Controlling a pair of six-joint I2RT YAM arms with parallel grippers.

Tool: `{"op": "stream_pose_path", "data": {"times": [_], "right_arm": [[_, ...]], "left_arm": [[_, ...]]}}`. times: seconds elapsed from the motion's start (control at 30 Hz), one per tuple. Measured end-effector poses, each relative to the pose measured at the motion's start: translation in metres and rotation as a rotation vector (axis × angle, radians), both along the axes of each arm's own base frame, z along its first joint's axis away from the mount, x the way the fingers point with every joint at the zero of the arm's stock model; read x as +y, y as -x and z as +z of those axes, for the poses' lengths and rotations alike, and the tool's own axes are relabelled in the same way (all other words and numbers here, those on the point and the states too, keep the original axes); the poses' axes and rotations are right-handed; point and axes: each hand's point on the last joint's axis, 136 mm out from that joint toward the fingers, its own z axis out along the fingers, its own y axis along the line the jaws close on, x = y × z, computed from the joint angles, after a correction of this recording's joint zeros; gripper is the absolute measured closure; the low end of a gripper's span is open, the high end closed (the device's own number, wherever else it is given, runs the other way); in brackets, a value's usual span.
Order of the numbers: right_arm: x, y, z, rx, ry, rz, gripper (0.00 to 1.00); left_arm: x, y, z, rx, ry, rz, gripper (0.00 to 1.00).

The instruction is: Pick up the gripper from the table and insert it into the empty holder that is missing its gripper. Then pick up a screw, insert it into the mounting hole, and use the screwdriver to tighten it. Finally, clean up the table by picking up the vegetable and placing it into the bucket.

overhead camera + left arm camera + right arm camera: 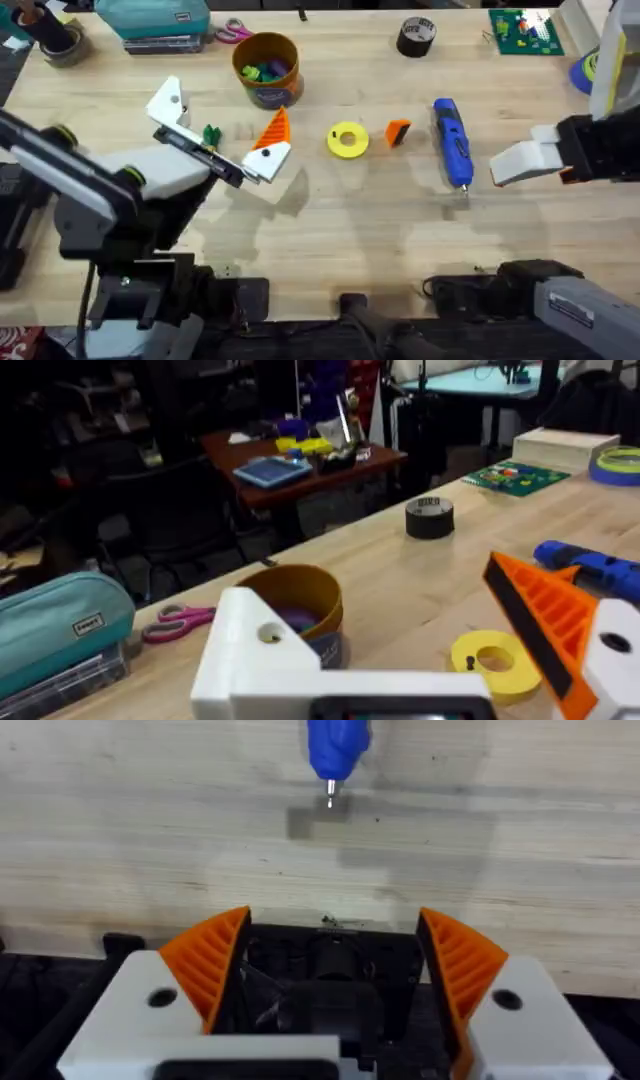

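Note:
My left gripper (222, 112) is open; one finger is the plain white holder (168, 100) with a mounting hole (270, 632), the other carries an orange wedge (540, 622). The green vegetable (210, 135) lies on the table, well below these fingers. The loose orange gripper (398, 132) rests mid-table beside a yellow ring (347, 140). The blue screwdriver (452, 140) lies right of it, tip (331, 788) toward the table's front; my right gripper (333, 920) is open and empty a little right of it. The bucket (267, 68) stands behind the left gripper. A screw is out of view.
A black tape roll (416, 37) and a green circuit board (522, 30) sit at the back right. A teal case (155, 20) and pink scissors (232, 32) are at the back left. Bare wood stretches along the table's front.

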Motion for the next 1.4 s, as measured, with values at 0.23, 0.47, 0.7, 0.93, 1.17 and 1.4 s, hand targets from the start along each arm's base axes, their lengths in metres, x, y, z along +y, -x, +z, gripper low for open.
{"op": "stream_pose_path", "data": {"times": [0.23, 0.47, 0.7, 0.93, 1.17, 1.4], "right_arm": [[0.000, 0.000, 0.000, 0.000, 0.000, 0.000, 0.005], [0.000, 0.000, 0.000, 0.000, 0.000, 0.000, 0.005], [0.000, 0.000, 0.000, 0.000, 0.000, 0.000, 0.005], [0.000, 0.000, 0.000, 0.000, 0.000, 0.000, 0.005], [0.000, 0.000, 0.000, 0.000, 0.000, 0.000, 0.005], [0.000, 0.000, 0.000, 0.000, 0.000, 0.000, 0.005]], "left_arm": [[-0.005, 0.010, -0.014, 0.005, 0.006, -0.020, 0.015], [-0.011, 0.019, -0.021, 0.035, 0.006, -0.052, 0.015], [-0.019, 0.027, -0.040, 0.118, 0.001, -0.108, 0.015], [-0.031, 0.040, -0.059, 0.207, 0.003, -0.200, 0.015], [-0.047, 0.058, -0.057, 0.199, -0.001, -0.331, 0.015], [-0.064, 0.083, -0.059, 0.220, 0.000, -0.503, 0.015]]}}
